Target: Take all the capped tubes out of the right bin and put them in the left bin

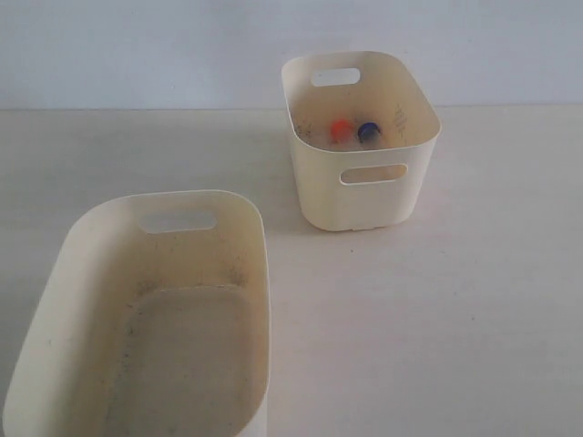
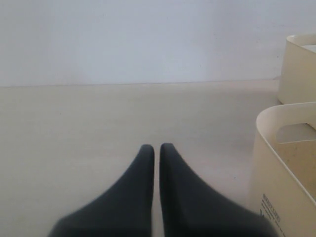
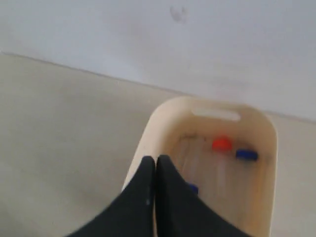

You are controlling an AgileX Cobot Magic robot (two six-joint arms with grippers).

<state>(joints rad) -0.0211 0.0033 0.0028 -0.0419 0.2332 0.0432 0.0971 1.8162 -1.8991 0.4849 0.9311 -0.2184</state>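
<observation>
The right bin [image 1: 364, 196] stands at the back of the table. Inside it I see capped tubes, one with an orange-red cap [image 1: 340, 128] and one with a dark blue cap [image 1: 368, 132]. The left bin [image 1: 250, 273] lies at the front left, and its inside looks bare. Neither gripper shows in the exterior view. In the right wrist view my right gripper [image 3: 156, 160] is shut and holds nothing, moving high and still well away from the right bin [image 3: 173, 106], with its caps in view ahead: an orange-red cap [image 3: 221, 143], a blue cap [image 3: 246, 154] and a half-hidden blue cap [image 3: 193, 188]. My left gripper [image 2: 156, 148] is shut above bare table, beside the left bin [image 2: 286, 163].
A pale wooden table [image 1: 455, 319] carries both bins, with a white wall [image 1: 137, 55] behind it. In the left wrist view the right bin [image 2: 298, 69] shows beyond the left bin, which has a small printed label [image 2: 270, 207] on its outer wall.
</observation>
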